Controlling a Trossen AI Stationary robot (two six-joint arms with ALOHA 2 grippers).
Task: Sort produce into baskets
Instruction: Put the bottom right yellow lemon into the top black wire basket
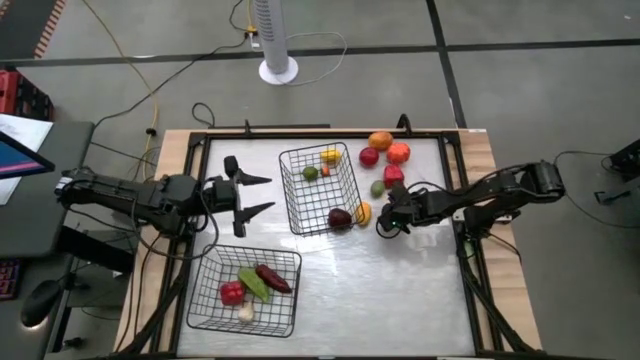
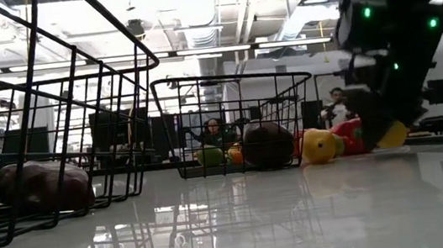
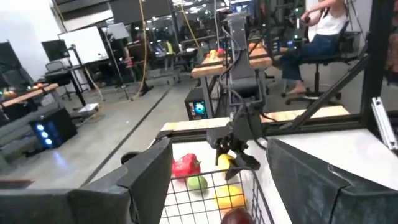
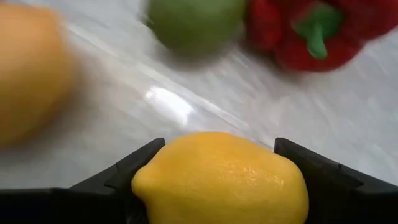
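My right gripper (image 1: 384, 222) is shut on a yellow lemon (image 4: 221, 180), low over the table just right of the middle wire basket (image 1: 290, 190). That basket holds yellow, green, orange and dark maroon pieces. A yellow piece (image 1: 362, 212) lies on the table against the basket's right side. A green piece (image 4: 196, 25) and a red pepper (image 4: 317, 31) lie just beyond the lemon. My left gripper (image 1: 262, 195) is open and empty, level, left of the middle basket. A second basket (image 1: 205, 255) at the near left holds red, green, maroon and white pieces. My right gripper pinches the lemon between its two fingers, one finger (image 4: 134, 165) at each end of the lemon. The fingers slant down from the table's right side. Whether the lemon touches the table I cannot tell.
More loose produce lies at the far right of the table: an orange piece (image 1: 380, 140), a red one (image 1: 369, 157) and an orange-red one (image 1: 399, 153). The table's near middle and near right are bare. People sit in the room beyond the table (image 2: 214, 129).
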